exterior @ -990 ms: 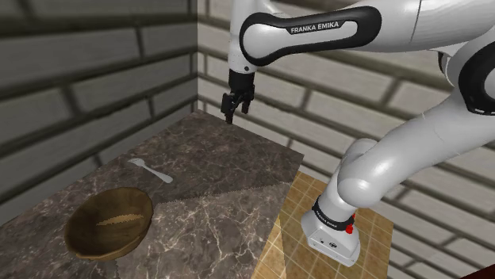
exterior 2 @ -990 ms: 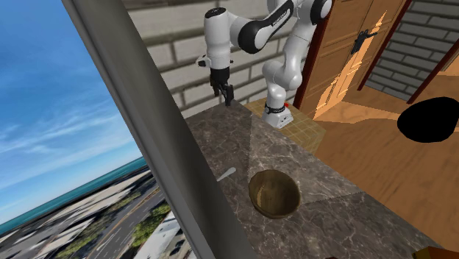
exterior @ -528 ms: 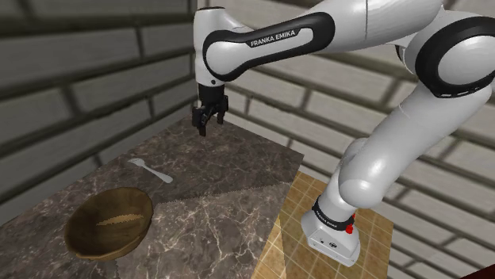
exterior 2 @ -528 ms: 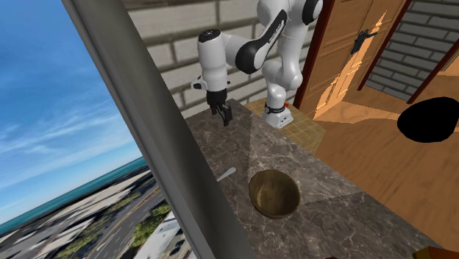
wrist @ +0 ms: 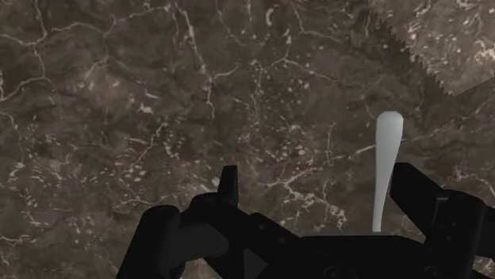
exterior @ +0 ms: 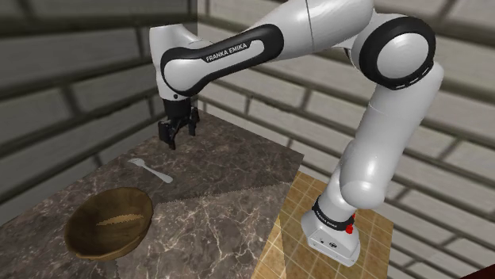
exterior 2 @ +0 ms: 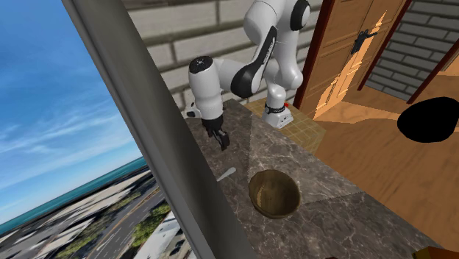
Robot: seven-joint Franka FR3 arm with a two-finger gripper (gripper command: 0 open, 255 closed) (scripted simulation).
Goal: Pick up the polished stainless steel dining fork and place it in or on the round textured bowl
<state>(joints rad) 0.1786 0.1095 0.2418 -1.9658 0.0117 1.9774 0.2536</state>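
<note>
Arm reaches out over dark marble counter (exterior: 238, 170). Gripper (exterior: 176, 135) hangs above the slab, pts down, not touching it.

Jaws: open, moderately wide. Wrist view shows the two fingers (wrist: 228, 184) standing apart w/ nothing clamped, just counter (wrist: 143, 95) and fork beneath.

Fork (exterior: 151, 170): pale grey, lies flat on counter. In shoulder view it sits just below and a bit left of gripper, betw. gripper and bowl (exterior: 109, 222). Wrist view: fork (wrist: 385, 166) appears as a slim light strip w/ a rounded end, in the gap betw. the fingers but close to one of them; no contact seen, not held. Which end is the tines: can't tell.

Bowl: round, brown, wood-looking, upright, on the counter at shoulder view's lower left. Fork and bowl apart, nothing in bowl.

Second ext. view: gripper (exterior 2: 221, 141) over counter (exterior 2: 324, 191), fork (exterior 2: 226, 174) beside a thick grey window post (exterior 2: 147, 125), bowl (exterior 2: 274, 193) just to the fork's right.

Stand (exterior: 333, 234) on tan tiled floor, brick wall (exterior: 79, 71) behind counter.
</note>
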